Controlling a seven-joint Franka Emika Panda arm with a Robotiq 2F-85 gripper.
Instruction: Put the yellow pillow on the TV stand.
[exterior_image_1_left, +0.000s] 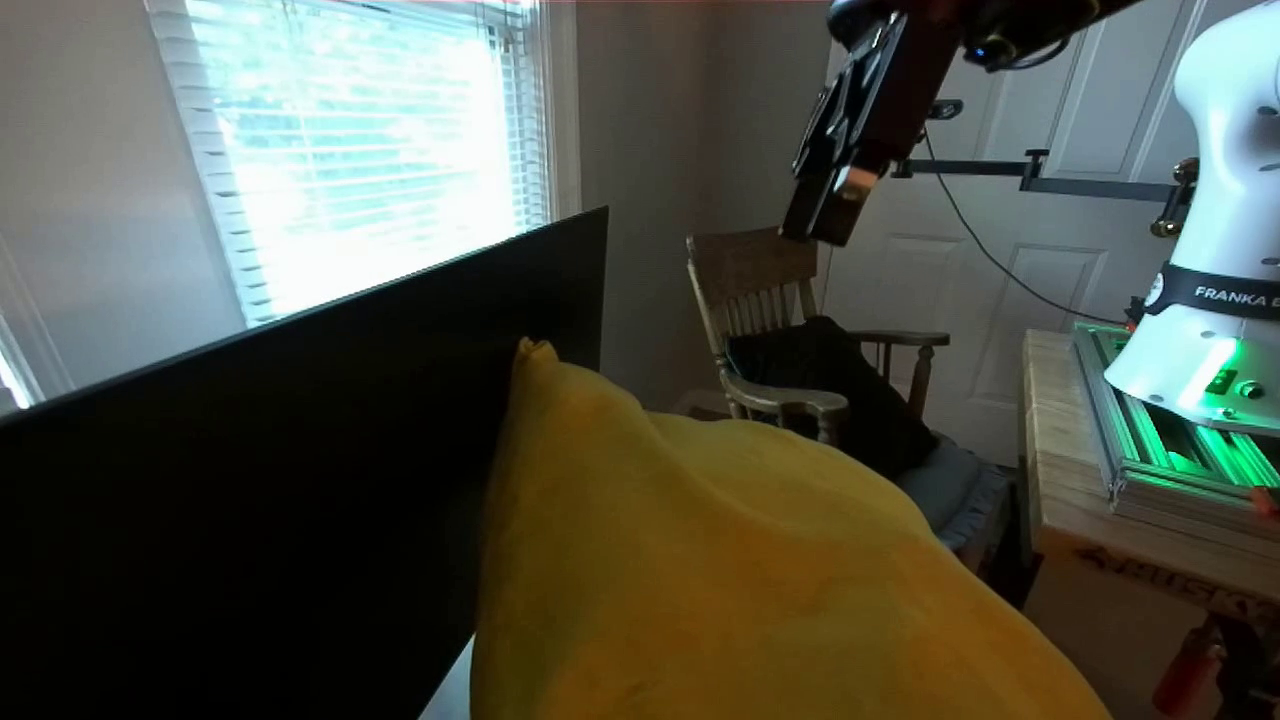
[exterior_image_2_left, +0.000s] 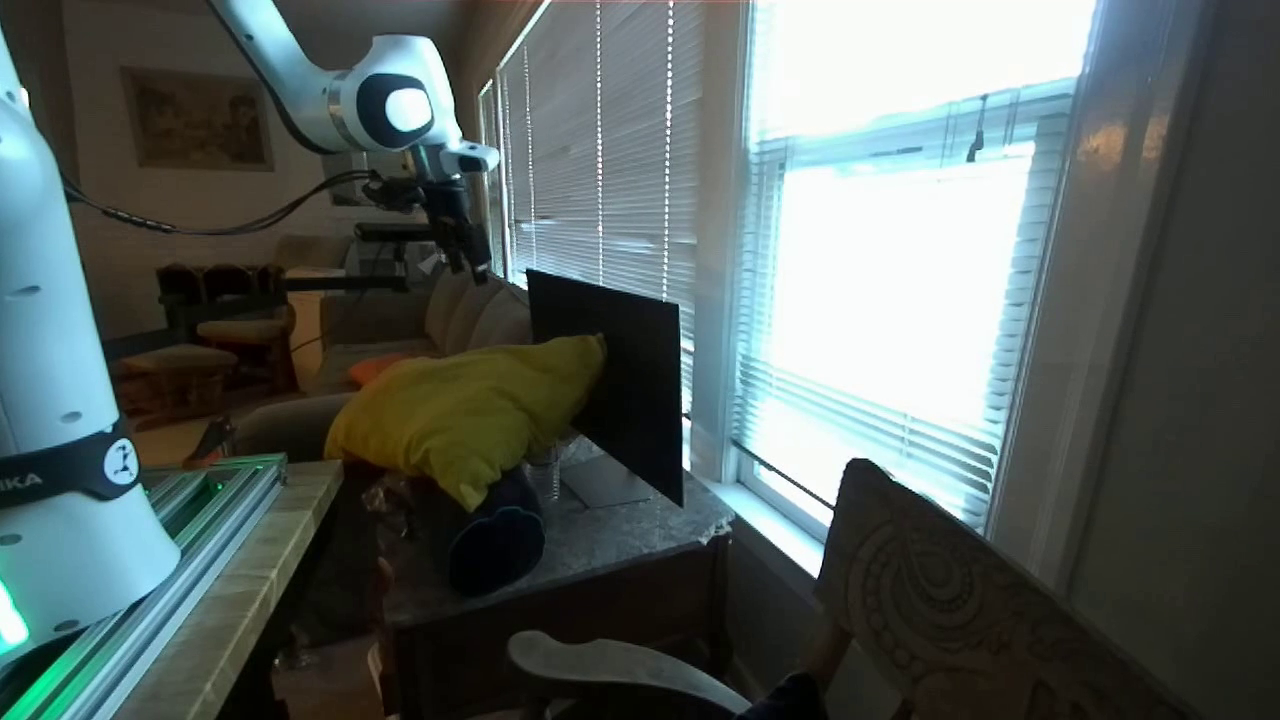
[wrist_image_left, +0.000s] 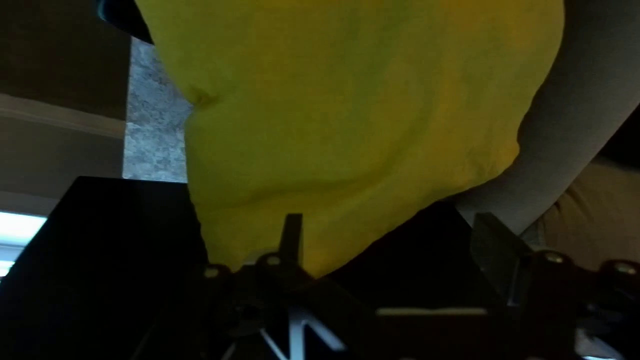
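Note:
The yellow pillow (exterior_image_1_left: 740, 560) is large and wrinkled. In an exterior view the yellow pillow (exterior_image_2_left: 470, 400) lies tilted over a dark rolled object, one corner up against a thin black panel. Below it is the TV stand (exterior_image_2_left: 610, 535) with its grey-white top; a strip of this top also shows in the wrist view (wrist_image_left: 156, 125). The pillow fills much of the wrist view (wrist_image_left: 360, 115). My gripper (wrist_image_left: 390, 220) is open and empty, with the pillow beyond the fingers. In both exterior views the gripper (exterior_image_1_left: 818, 225) (exterior_image_2_left: 472, 272) hangs above the pillow, apart from it.
The black panel (exterior_image_1_left: 300, 450) (exterior_image_2_left: 630, 370) stands upright on the stand by the window. The dark rolled object (exterior_image_2_left: 497, 545) and a clear glass (exterior_image_2_left: 545, 470) are under and beside the pillow. A wooden chair (exterior_image_1_left: 755, 265) holds a dark pillow (exterior_image_1_left: 830, 390). A sofa (exterior_image_2_left: 500, 318) stands behind.

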